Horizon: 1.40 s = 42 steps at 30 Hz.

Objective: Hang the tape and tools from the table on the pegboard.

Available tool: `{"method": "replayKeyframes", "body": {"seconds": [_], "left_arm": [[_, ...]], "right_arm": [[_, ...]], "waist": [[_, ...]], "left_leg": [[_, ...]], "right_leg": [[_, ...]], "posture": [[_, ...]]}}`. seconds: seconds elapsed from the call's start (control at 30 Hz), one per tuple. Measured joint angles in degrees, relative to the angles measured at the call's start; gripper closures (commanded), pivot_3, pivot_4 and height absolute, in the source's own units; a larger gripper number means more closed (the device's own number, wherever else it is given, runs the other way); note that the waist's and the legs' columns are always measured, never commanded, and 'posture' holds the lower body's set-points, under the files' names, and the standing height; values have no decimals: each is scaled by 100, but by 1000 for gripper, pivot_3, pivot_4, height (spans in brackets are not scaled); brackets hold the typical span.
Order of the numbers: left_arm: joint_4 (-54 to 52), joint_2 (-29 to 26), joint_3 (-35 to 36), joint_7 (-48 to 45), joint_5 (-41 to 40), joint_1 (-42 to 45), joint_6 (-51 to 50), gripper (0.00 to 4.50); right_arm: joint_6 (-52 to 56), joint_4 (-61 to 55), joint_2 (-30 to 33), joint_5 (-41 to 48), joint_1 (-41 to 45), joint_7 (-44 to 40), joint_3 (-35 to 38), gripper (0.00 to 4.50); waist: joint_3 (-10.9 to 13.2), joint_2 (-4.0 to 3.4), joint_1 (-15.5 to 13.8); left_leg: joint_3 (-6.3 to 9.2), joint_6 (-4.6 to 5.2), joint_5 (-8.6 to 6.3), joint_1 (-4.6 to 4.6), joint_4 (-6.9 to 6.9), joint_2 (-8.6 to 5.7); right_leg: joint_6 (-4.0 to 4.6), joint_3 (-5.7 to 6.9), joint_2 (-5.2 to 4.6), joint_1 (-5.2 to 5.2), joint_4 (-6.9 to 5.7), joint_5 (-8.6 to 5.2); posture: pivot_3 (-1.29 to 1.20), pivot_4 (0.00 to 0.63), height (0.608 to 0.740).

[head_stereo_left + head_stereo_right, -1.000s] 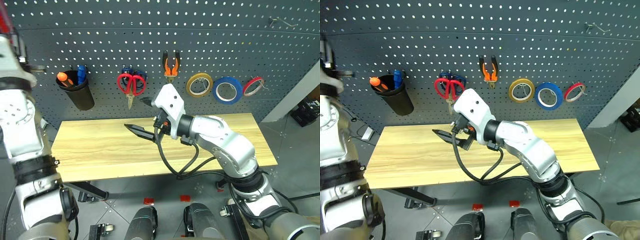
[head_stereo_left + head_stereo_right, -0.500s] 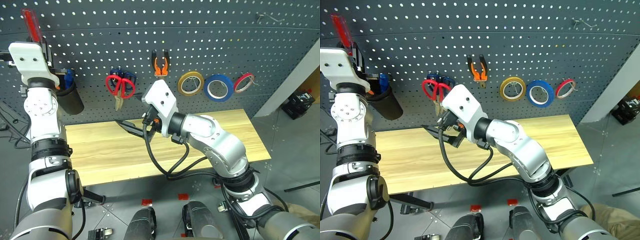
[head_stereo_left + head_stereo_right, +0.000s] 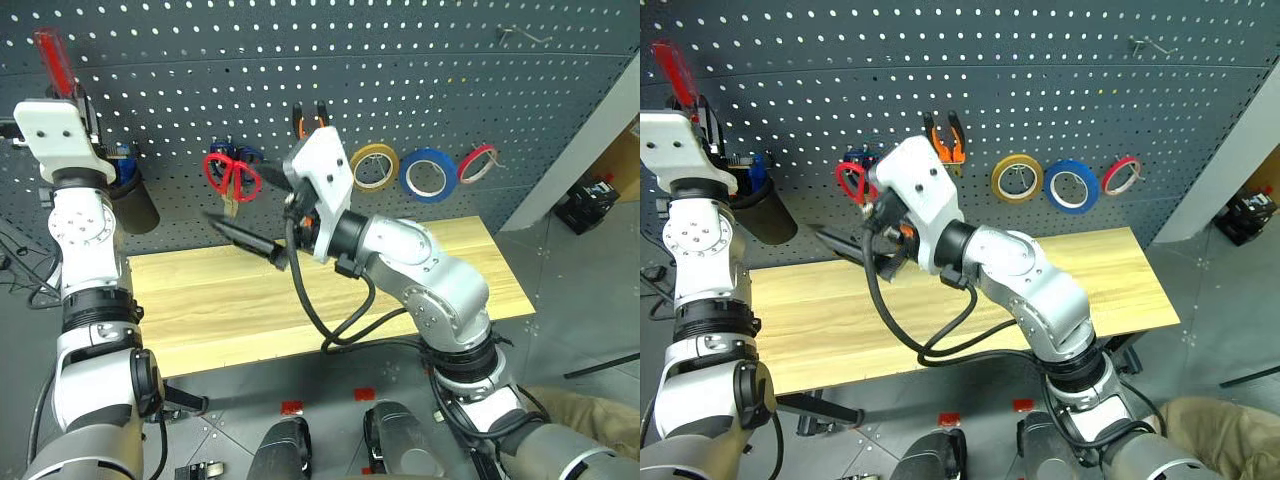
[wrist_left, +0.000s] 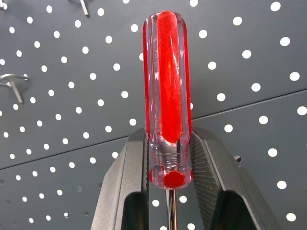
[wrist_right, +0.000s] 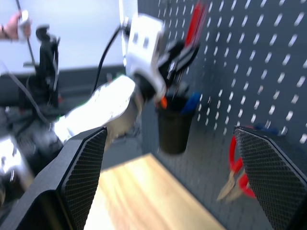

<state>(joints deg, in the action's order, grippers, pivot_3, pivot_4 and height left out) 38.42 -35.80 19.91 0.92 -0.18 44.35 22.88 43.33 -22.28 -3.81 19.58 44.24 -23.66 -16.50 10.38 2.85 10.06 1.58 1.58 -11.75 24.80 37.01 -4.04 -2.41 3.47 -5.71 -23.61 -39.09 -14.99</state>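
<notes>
Left end effector [image 4: 168, 191] pinches the red-handled screwdriver [image 4: 167, 96] at the handle base, handle up and shaft down, just above the black cup [image 3: 135, 205] on the pegboard [image 3: 400, 60]; likely so the shaft drops in. Right end effector [image 3: 250, 240] spread, empty, over the counter [image 3: 200, 300]. Blue tape [image 3: 426, 173], red scissors [image 3: 230, 176] and pliers [image 3: 942, 135] hang beyond it.
</notes>
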Motion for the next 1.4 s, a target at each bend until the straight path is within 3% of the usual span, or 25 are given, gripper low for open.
{"method": "replayKeyframes", "body": {"seconds": [0.13,0.37,0.63,0.83,1.17,1.33,1.4], "left_arm": [[-107,-6,81,88,-72,-92,-137,3639],[-215,-5,81,179,-147,-124,-252,1484],[-619,76,57,138,-300,-132,-363,1484],[-2286,383,-430,-427,-368,-870,-747,1484],[-4551,1073,173,-53,-787,-3304,-2959,1484],[-4719,1410,492,229,-1043,-3650,-4080,1484],[-4726,1499,513,280,-1055,-3714,-4285,1484]], "right_arm": [[-47,5,-18,4,18,3,84,0],[-83,13,-14,1,18,-5,83,0],[-140,18,37,-14,17,-4,76,0],[-214,24,137,-24,1,-15,79,0],[-609,9,1115,-195,-909,-86,469,0],[-1208,641,1192,-679,-1712,425,668,0],[-1636,1238,1107,-891,-2172,664,729,0]], "waist": [[-40,-2,5],[-71,0,35],[-117,3,134],[-213,-17,159],[-375,-73,267],[-514,-75,154],[-567,-68,104]], "left_leg": [[1,2,-1,0,0,0],[2,2,-1,0,1,0],[2,1,-1,0,1,-1],[-3,-7,4,-1,1,-2],[-5,3,-6,-21,0,41],[-6,1,-4,-54,4,44],[-7,-2,-8,-106,-2,45]], "right_leg": [[0,1,0,-1,0,0],[1,0,0,-1,-1,0],[1,-4,0,2,-2,0],[1,-17,1,6,4,0],[11,-33,53,21,2,6],[23,-31,59,47,8,13],[23,-30,59,92,17,12]], "posture": [[-266,100,740],[-268,98,740],[-276,93,740],[-274,87,740],[-224,44,740],[-206,19,740],[-197,6,740]]}}
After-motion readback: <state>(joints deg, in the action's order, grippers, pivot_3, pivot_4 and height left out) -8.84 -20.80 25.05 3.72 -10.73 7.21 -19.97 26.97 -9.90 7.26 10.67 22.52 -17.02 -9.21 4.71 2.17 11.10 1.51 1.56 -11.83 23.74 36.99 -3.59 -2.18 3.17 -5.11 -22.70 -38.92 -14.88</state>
